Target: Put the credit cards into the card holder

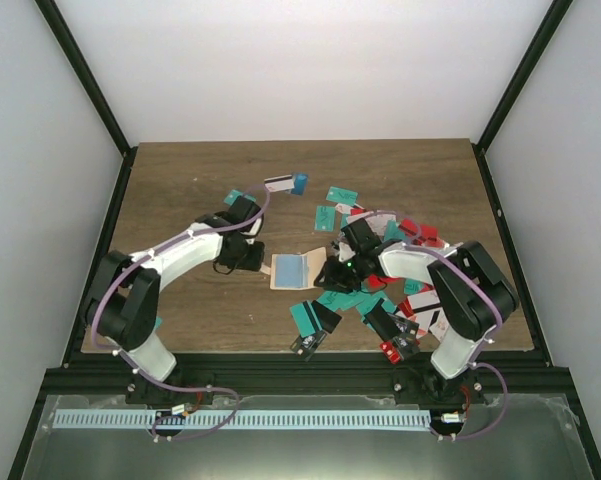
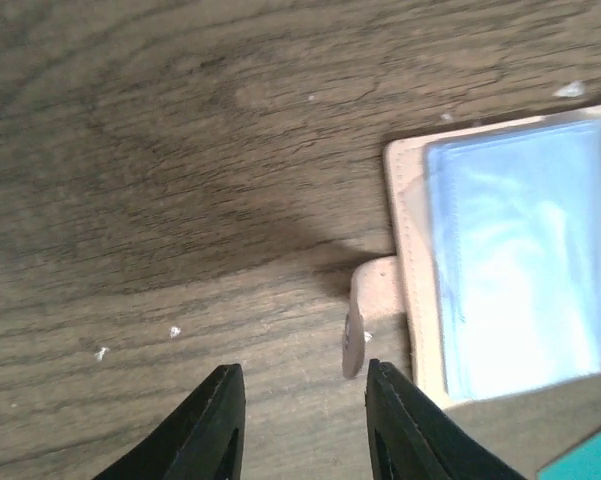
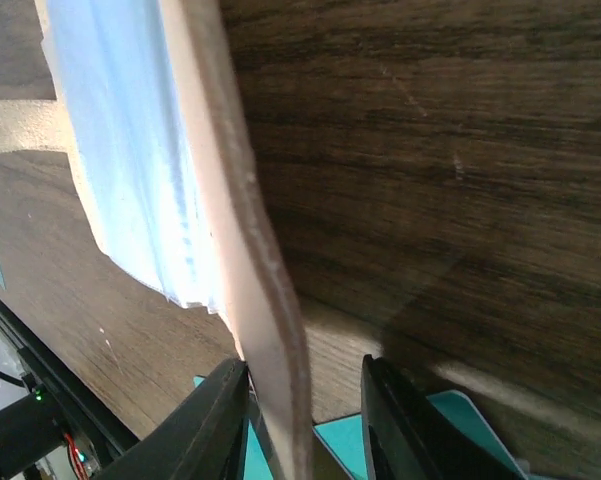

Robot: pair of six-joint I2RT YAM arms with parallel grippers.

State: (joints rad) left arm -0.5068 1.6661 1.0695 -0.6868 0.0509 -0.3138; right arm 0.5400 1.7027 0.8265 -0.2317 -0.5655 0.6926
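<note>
Around: credit cards [image 1: 352, 300] are lying scattered on the wooden table [image 1: 180, 190], mostly beside and behind the right gripper [image 3: 302, 368], with teal ones showing under its fingers.
In the way: the right arm is covering part of the card pile.
Card holder [image 1: 290, 271]: is lying open between both grippers, tan, showing pale blue clear sleeves.
Left gripper [image 2: 302, 385]: jaws are standing parted, gripping nothing; the snap tab [image 2: 360, 320] is lying just ahead.
Right gripper: jaws are standing apart around the holder's lifted flap, not pinching it.
Writing: card print is appearing too small to read.
</note>
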